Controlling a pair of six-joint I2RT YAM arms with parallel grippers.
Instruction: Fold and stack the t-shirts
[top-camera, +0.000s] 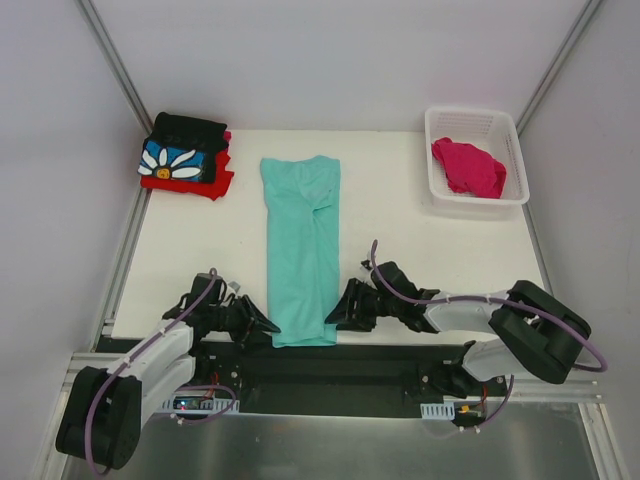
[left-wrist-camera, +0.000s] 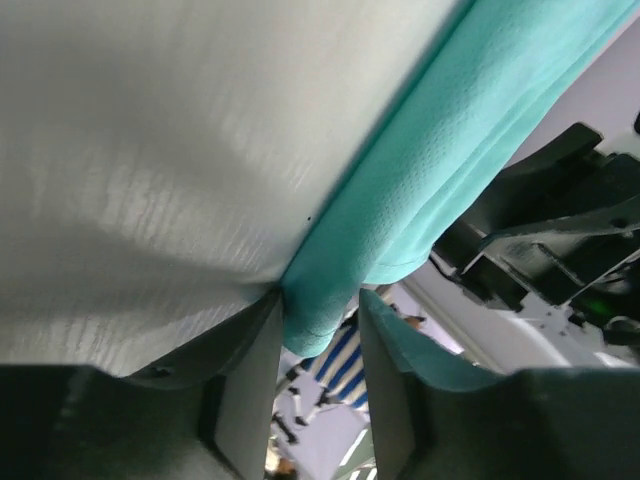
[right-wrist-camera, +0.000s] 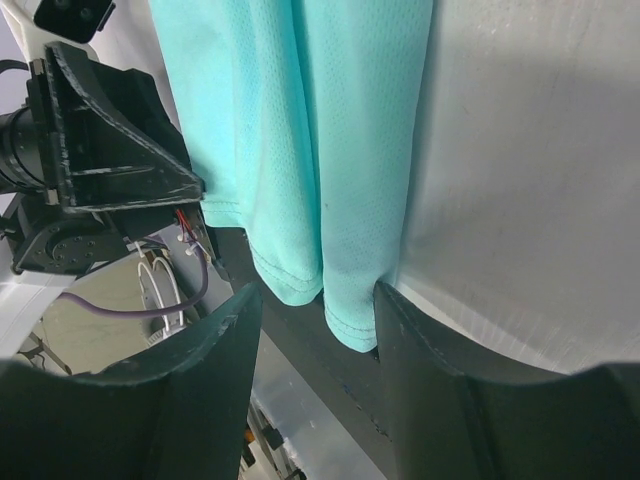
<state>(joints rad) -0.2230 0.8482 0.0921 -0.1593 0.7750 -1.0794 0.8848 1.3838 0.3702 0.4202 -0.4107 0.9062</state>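
Lengthwise, the mint-teal t-shirt (top-camera: 300, 250) runs near-to-far, collar far.

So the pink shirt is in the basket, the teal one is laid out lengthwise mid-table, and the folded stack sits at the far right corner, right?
Not quite. The top external view shows the folded stack at the far left corner. The pink shirt is indeed in the basket, and the teal shirt is laid out lengthwise mid-table.

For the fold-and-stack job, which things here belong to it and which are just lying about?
Belongs to the job:
- mint-teal shirt, folded lengthwise, hem at the near edge
- left tool and right tool at its hem corners
- folded stack: black daisy shirt on red shirt
- magenta shirt, crumpled

Just lying about:
- white basket holding the magenta shirt
- table
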